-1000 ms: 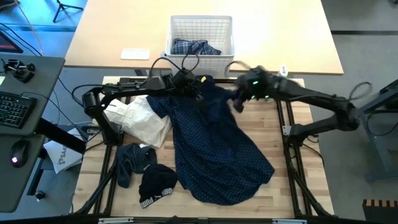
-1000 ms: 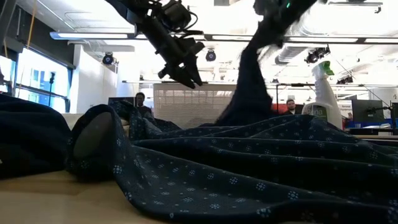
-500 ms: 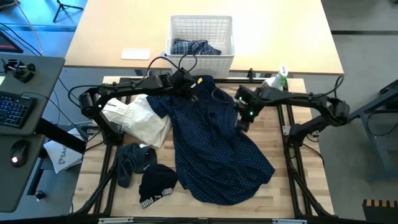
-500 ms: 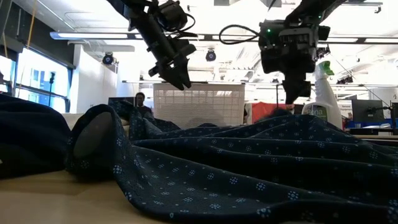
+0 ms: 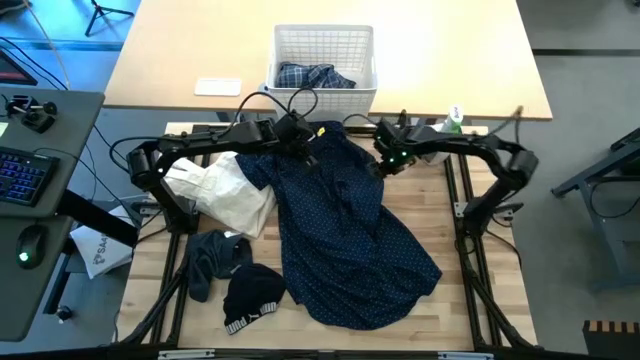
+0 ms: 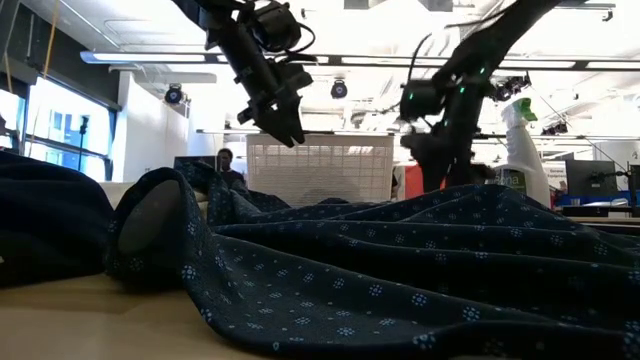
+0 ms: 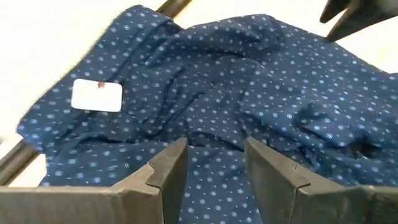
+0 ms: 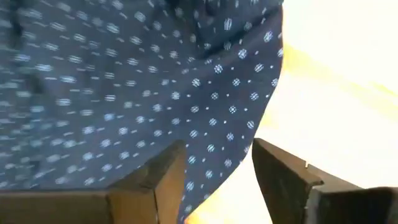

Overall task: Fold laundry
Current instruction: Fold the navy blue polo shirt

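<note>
The navy shirt with tiny white dots lies spread and rumpled across the table's middle. Its collar end, with a white label, points to the far edge. My left gripper hangs open above that collar end, clear of the cloth in the low view. My right gripper is open and low at the shirt's far right edge, one finger on either side of it. Dark grey pieces and a black piece lie near left. The plaid shirt sits in the white basket. My right gripper points steeply down over the shirt's far right edge, which runs between its open fingers. Whether they touch the cloth I cannot tell. The shirt lies flat on the table there.
A white garment lies at the far left beside the shirt. A spray bottle stands at the far right corner, close behind my right arm. Bare wood shows along the table's right side.
My right gripper held a part of the navy shirt lifted high, let it go and opened; that part has fallen back onto the rest. The gripper then came down, turning its wrist, to the shirt's far right edge.
</note>
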You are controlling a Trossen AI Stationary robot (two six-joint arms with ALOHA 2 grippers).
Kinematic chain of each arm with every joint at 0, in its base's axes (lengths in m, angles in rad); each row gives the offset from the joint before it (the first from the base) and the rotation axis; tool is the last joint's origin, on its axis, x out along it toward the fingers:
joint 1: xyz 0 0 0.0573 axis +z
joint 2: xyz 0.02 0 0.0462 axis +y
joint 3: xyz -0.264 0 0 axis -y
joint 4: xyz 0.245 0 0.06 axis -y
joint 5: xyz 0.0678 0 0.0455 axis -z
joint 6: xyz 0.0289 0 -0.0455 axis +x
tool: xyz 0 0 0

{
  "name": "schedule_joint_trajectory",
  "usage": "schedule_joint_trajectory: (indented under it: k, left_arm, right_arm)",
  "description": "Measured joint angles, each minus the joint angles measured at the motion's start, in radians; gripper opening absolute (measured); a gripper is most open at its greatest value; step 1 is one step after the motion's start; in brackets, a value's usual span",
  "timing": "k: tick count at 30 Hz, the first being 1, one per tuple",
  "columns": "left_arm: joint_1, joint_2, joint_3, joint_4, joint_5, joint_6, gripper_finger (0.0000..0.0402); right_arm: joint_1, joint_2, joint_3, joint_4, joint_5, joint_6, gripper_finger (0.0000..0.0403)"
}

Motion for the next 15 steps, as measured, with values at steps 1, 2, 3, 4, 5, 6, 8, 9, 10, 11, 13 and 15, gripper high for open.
schedule_joint_trajectory:
  k: [1, 2, 3, 4, 5, 6, 8, 9, 10, 11, 13, 15]
  left_arm:
    - [0.000, 0.000, 0.000, 0.000, 0.022, 0.000, 0.0146]
    - [0.000, 0.000, 0.000, 0.003, 0.051, 0.001, 0.0146]
    - [0.000, 0.000, 0.000, 0.012, 0.080, 0.001, 0.0146]
    - [0.000, 0.000, 0.000, 0.025, 0.103, 0.000, 0.0146]
    - [-0.003, 0.000, 0.000, 0.040, 0.122, -0.002, 0.0144]
    - [-0.003, 0.002, 0.000, 0.063, 0.142, -0.010, 0.0141]
    - [-0.007, 0.014, 0.000, 0.130, 0.183, -0.025, 0.0132]
    - [-0.007, 0.023, 0.000, 0.157, 0.205, -0.034, 0.0126]
    - [-0.007, 0.035, 0.000, 0.183, 0.216, -0.043, 0.0119]
    - [-0.007, 0.045, 0.000, 0.206, 0.227, -0.046, 0.0112]
    - [-0.012, 0.066, 0.000, 0.207, 0.237, -0.053, 0.0098]
    - [-0.015, 0.083, 0.000, 0.202, 0.252, -0.061, 0.0085]
  right_arm:
    - [0.005, 0.025, 0.000, 0.010, 0.000, -0.010, 0.0168]
    - [0.011, 0.049, 0.000, 0.018, -0.004, -0.029, 0.0159]
    - [0.017, 0.069, 0.000, 0.021, -0.004, -0.049, 0.0148]
    - [0.021, 0.083, 0.000, 0.019, -0.004, -0.067, 0.0135]
    - [0.025, 0.090, 0.000, 0.010, -0.005, -0.083, 0.0117]
    - [0.028, 0.091, 0.000, -0.009, -0.002, -0.099, 0.0096]
    - [0.033, 0.081, 0.000, -0.072, 0.026, -0.119, 0.0047]
    - [0.034, 0.067, 0.000, -0.110, 0.058, -0.135, 0.0025]
    - [0.034, 0.046, 0.000, -0.143, 0.091, -0.149, 0.0013]
    - [0.034, 0.018, 0.000, -0.173, 0.135, -0.155, 0.0011]
    - [0.030, -0.047, 0.000, -0.213, 0.221, -0.153, 0.0017]
    - [0.018, -0.120, 0.001, -0.218, 0.285, -0.142, 0.0013]
